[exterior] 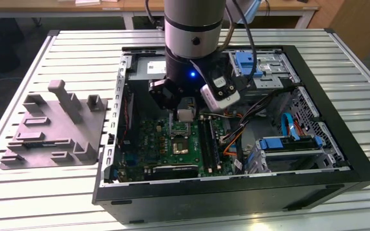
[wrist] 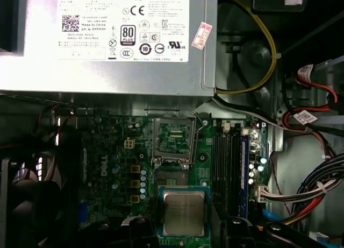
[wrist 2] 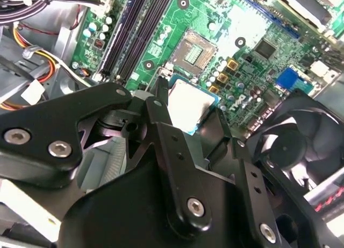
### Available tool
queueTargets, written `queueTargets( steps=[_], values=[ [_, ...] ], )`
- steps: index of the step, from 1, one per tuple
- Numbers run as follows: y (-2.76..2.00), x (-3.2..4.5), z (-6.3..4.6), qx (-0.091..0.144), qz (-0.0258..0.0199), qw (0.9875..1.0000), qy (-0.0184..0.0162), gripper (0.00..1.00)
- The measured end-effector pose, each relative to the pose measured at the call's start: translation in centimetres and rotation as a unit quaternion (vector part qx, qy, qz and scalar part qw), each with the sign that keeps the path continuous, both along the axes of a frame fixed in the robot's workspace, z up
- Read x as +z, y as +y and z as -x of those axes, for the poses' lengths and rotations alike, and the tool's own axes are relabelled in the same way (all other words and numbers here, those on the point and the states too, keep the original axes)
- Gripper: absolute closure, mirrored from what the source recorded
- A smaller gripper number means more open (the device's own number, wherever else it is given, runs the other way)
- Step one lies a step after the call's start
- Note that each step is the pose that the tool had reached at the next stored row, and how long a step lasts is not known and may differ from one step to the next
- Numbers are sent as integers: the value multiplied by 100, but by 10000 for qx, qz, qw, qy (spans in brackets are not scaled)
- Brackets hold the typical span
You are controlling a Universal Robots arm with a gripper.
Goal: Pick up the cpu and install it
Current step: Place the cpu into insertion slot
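Exterior view: the arm is standing over the open PC case on the slatted table, w/ the gripper reaching down inside and carrying the cpu just above the motherboard. The chip is hanging close over the dark socket, not touching it, prob. because it needs lining up before it can drop in. The grey-purple fixture is sitting well apart, towards the exterior view's left, outside the case. Second wrist view: the black fingers are closing narrow on the cpu, gripping it by opposite edges so the flat pale top is staying level w/ the board and the underside is going untouched. The socket is lying open beyond the chip, frame clear, apart from it; a case fan is sitting beside the gripper. First wrist view: the cpu is floating square-on above the green board, its sides roughly parallel w/ the socket but offset from it, so it's not yet seated. The RAM slots are running beside both, and the big power supply is sitting just past the socket, leaving a tight space, which likely explains the straight-down approach.
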State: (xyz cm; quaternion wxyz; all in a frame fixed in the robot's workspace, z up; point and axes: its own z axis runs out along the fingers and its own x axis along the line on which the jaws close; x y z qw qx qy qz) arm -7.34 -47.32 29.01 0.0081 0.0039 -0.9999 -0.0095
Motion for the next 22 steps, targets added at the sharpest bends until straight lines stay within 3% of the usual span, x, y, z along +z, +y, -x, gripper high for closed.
queueTargets(
  steps=[10,22],
  values=[
    [-1,-96,0,0,0,10000,0,53],
    [-2,-311,0,0,0,10000,8,53]
  ],
)
